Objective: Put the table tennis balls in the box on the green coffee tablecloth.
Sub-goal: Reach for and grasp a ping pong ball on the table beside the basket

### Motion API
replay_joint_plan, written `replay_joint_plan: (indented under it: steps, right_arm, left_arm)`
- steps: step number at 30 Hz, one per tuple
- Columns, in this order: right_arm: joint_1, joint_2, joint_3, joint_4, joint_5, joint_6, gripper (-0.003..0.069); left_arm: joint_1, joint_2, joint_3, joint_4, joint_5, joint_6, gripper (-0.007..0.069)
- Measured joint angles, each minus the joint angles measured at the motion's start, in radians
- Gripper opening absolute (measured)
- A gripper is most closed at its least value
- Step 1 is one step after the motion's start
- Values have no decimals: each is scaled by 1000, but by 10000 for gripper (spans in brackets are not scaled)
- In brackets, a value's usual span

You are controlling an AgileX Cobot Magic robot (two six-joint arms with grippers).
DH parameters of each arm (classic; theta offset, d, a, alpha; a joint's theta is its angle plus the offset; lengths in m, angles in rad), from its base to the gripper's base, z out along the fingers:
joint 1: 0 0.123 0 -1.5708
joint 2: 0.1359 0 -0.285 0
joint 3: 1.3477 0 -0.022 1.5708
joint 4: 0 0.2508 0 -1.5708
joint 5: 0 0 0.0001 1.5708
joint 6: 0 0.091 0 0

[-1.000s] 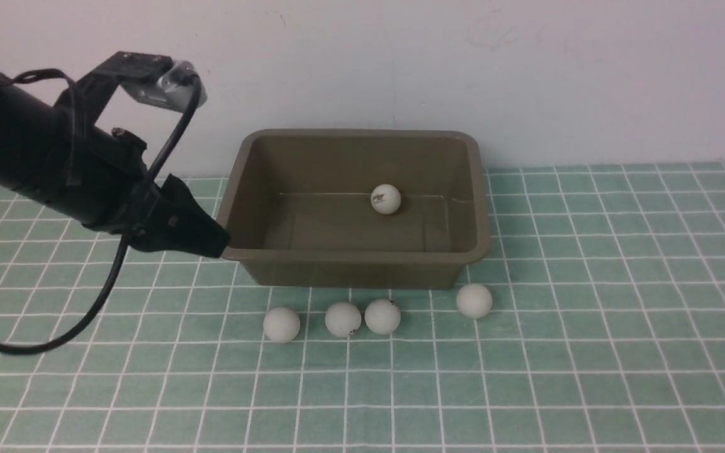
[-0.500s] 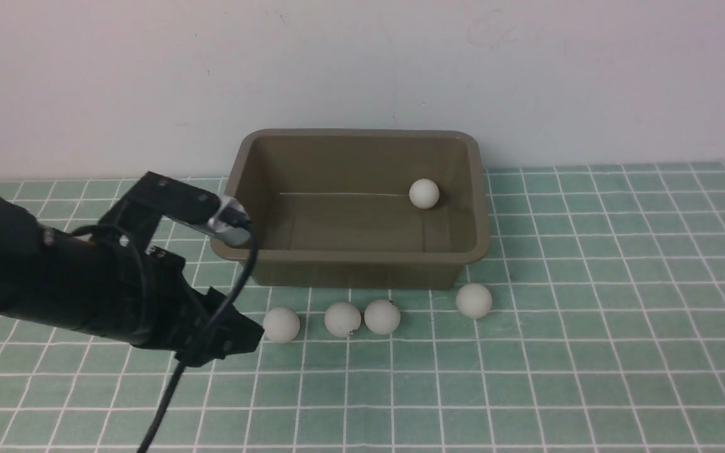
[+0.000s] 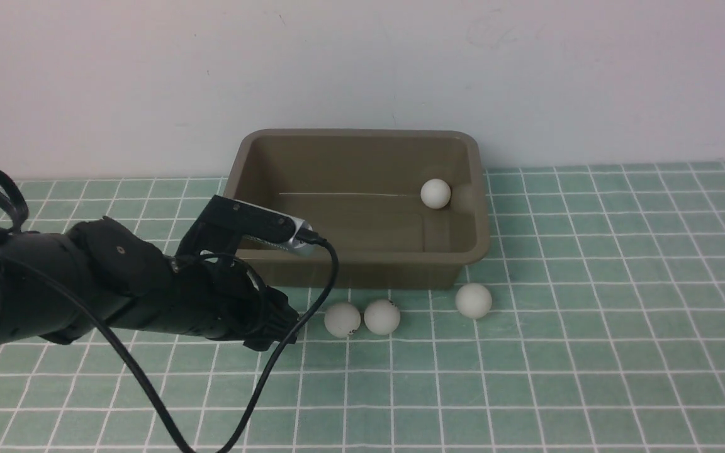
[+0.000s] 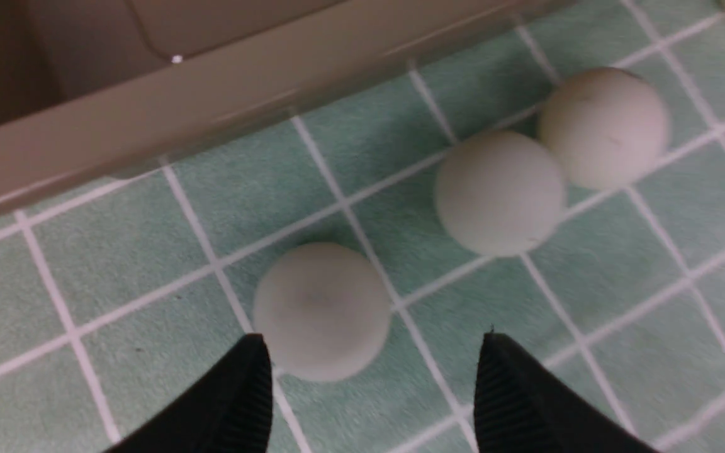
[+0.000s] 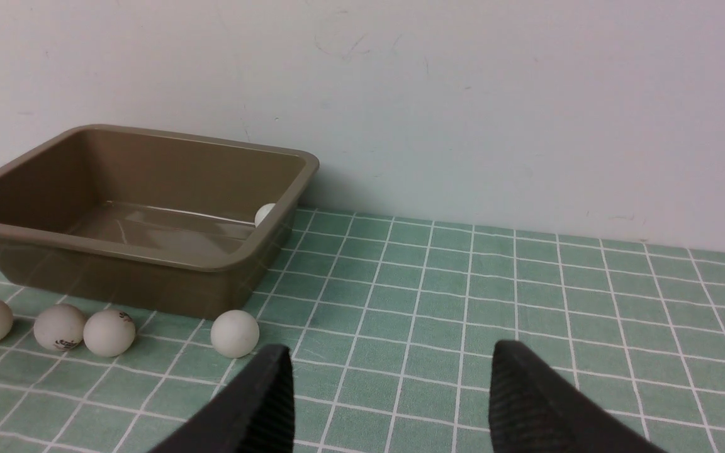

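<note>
Front view: the left arm (image 3: 117, 289) lies low across the cloth (image 3: 589, 314), with its end right at the front of the box (image 3: 362, 270). The left jaws are tucked behind the arm from this angle, so no read on them here. A ball (image 3: 342, 319) sits on the cloth in front of the box, pretty much touching a second ball (image 3: 382, 316). A third ball (image 3: 474, 300) is off to the right, near the box's front corner. One more ball (image 3: 435, 193) is inside the box, at the right end by the back wall.

Left wrist view: the left jaws are spread wide, gripping nothing. A ball (image 4: 321, 311) rests on the cloth just ahead of the tips (image 4: 252, 384), much closer to one tip than the other. Past it is the touching pair, and the box's rim runs close by.

Right wrist view: the right jaws are parted with nothing between them, over bare cloth, well apart from the box. From here four balls line up along the box's front, and the fifth peeks over the rim inside.
</note>
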Motion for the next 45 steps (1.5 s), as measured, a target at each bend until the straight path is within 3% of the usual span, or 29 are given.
replay_joint_plan:
  steps: [8, 37, 40, 45]
  right_arm:
    - [0, 0, 0, 3, 0, 0, 388]
    - [0, 0, 0, 3, -42, 0, 388]
    - [0, 0, 0, 3, -42, 0, 388]
    - [0, 0, 0, 10, -42, 0, 388]
  left_arm:
    - [-26, 90, 0, -35, -130, -1, 394]
    - [-29, 152, 0, -40, -217, 45, 393]
    - [-29, 152, 0, -40, -223, 49, 352]
    - [-29, 152, -1, -40, -236, 51, 187]
